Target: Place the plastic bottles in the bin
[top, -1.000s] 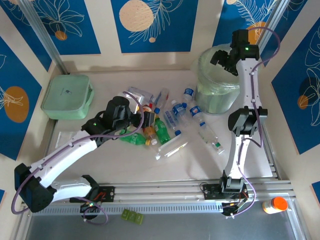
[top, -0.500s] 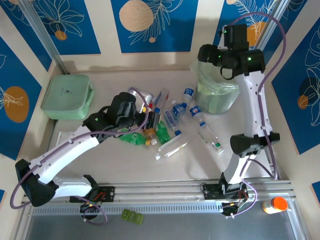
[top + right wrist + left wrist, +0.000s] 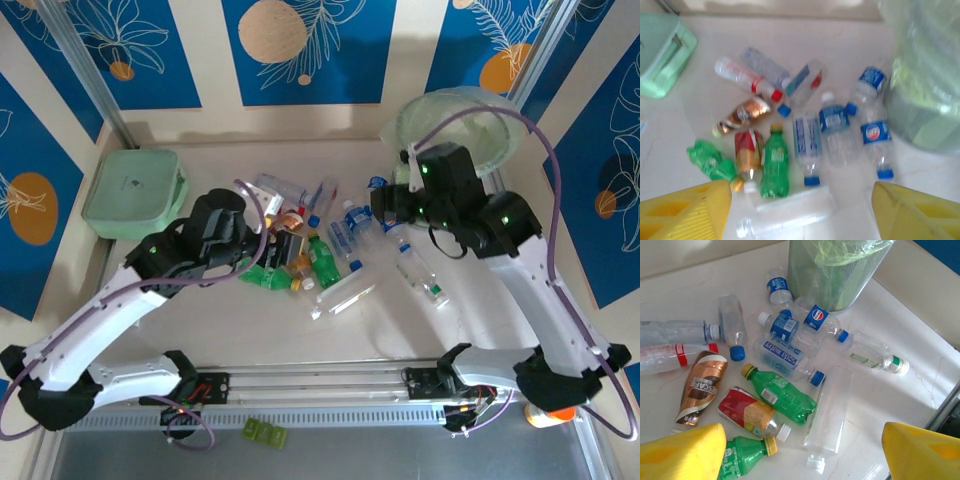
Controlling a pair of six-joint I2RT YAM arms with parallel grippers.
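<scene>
While both hang with fingers apart and nothing between them, the left pincer (image 3: pixel 802 455) and right pincer (image 3: pixel 800 210) sit above the plastic bottles (image 3: pixel 352 218) — all flat on the desk (image 3: pixel 400 320), heaped left of the bin (image 3: pixel 840 275), axes every way. 1 green bottle (image 3: pixel 780 392) lies slantwise, its yellow cap toward a brown bottle (image 3: pixel 700 390).

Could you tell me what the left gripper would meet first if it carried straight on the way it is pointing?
Most likely the clear square-sided bottle, which lies straight ahead between the open fingers of the left gripper; exact depth is hard to judge.
</scene>
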